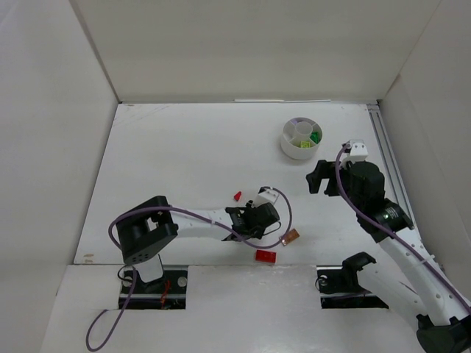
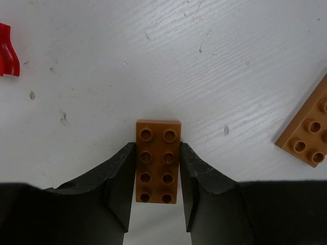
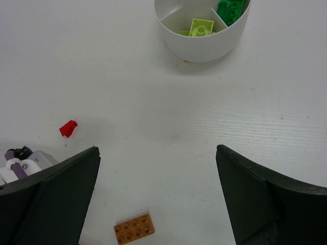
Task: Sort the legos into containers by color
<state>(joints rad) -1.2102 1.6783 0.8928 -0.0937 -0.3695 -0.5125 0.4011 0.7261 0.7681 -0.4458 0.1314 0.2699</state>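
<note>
In the left wrist view an orange-brown two-by-four lego (image 2: 158, 161) lies on the white table, and my left gripper (image 2: 157, 145) is shut on it, one finger pressed against each long side. From above, the left gripper (image 1: 249, 219) is low over the table and hides that brick. A second orange-brown lego plate (image 2: 309, 130) (image 1: 291, 236) (image 3: 134, 228) lies to its right. A small red lego (image 1: 238, 196) (image 3: 68, 128) and a bigger red lego (image 1: 265, 256) lie nearby. The round white dish of containers (image 1: 301, 137) (image 3: 204, 46) holds a lime lego (image 3: 201, 26) and a green lego (image 3: 231, 9). My right gripper (image 3: 157, 149) (image 1: 321, 179) hovers open and empty.
White walls enclose the table on the left, back and right. A metal rail (image 1: 386, 151) runs along the right edge. A purple cable (image 1: 283, 220) loops around the left wrist, near the orange-brown plate.
</note>
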